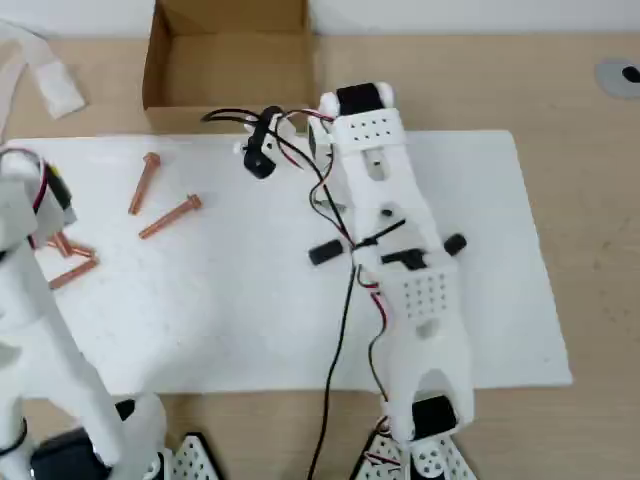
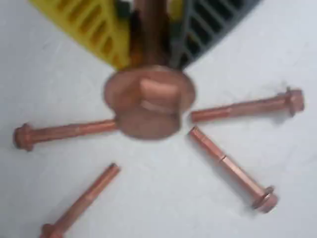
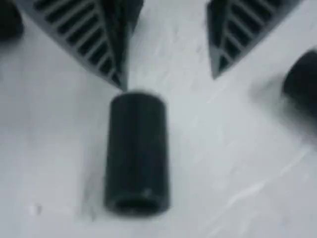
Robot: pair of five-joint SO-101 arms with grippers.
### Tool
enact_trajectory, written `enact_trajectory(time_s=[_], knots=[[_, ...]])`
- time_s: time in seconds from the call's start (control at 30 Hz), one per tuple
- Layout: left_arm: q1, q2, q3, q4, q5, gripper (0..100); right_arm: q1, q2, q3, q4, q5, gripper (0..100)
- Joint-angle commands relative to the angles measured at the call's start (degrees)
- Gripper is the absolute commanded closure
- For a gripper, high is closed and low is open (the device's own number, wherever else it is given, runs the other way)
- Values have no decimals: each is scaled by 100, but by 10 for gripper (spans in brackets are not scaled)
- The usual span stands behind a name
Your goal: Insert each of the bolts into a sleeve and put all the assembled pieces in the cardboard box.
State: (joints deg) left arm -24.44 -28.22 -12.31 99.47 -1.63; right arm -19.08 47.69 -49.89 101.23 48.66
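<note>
Closest to us, a copper-coloured flanged metal bolt (image 2: pixel 148 101) sits clamped, head facing us, in the left tool (image 2: pixel 150 49), probably held clear for mating with a sleeve; four loose bolts (image 2: pixel 233 171) lie on the white sheet (image 1: pixel 250 330) beneath. The right tool (image 3: pixel 168 74) stands apart over a black cylindrical plastic sleeve (image 3: pixel 137 153), seemingly ready to grip. The open brown cardboard box (image 1: pixel 160 70) waits on the pale wooden worktop (image 1: pixel 580 180)

Every bolt (image 2: pixel 148 104) I see is copper-coloured, the sleeve (image 3: pixel 136 153) black, the sheet (image 1: pixel 250 320) under them white. My left gripper (image 2: pixel 149 57) pairs a yellow ribbed finger with a dark grey ribbed one; my right gripper (image 3: pixel 168 80) has both dark grey, likewise ribbed. Cardboard box (image 1: pixel 155 70) brown; table (image 1: pixel 580 180) pale tan; arms (image 1: pixel 420 300) white.
</note>
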Motion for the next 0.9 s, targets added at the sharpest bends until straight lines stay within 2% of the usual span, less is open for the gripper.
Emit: enact_trajectory(time_s=[0.0, 0.57, 0.87], knots=[[-299, -558, 369, -158, -123, 989, -75, 295, -699, 114, -53, 855], [-352, -1613, 545, -123, -176, 991, -66, 1719, -1938, 88, -53, 855], [-360, -1991, 738, 35, -738, 991, -136, 2018, -2000, 114, -167, 857]])
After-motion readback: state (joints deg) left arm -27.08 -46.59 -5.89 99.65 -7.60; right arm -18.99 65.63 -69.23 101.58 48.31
